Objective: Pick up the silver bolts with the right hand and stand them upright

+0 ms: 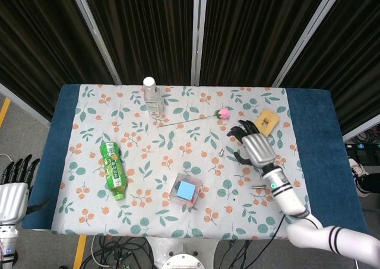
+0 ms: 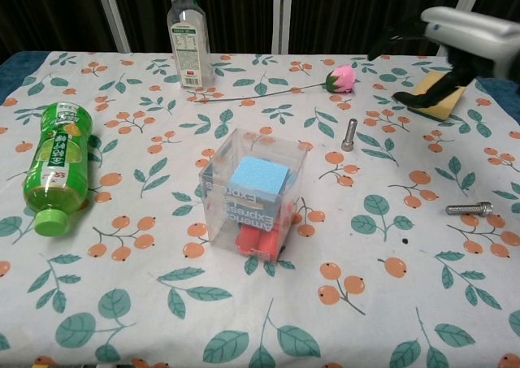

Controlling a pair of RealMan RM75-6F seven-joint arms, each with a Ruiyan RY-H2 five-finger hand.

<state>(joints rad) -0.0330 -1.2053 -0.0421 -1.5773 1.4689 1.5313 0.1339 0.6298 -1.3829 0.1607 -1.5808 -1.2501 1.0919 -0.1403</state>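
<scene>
One silver bolt stands upright on its head near the middle of the cloth; in the head view this upright bolt is a small grey dot. A second silver bolt lies flat at the right; the lying bolt shows just below my right wrist. My right hand hovers above the table to the right of the standing bolt, fingers spread, holding nothing. In the chest view that right hand is raised at the top right. My left hand rests off the table's left edge, empty, fingers extended.
A clear box with a blue and a red block sits in the middle. A green bottle lies at the left, a clear bottle stands at the back. A pink rose and a yellow sponge lie near my right hand.
</scene>
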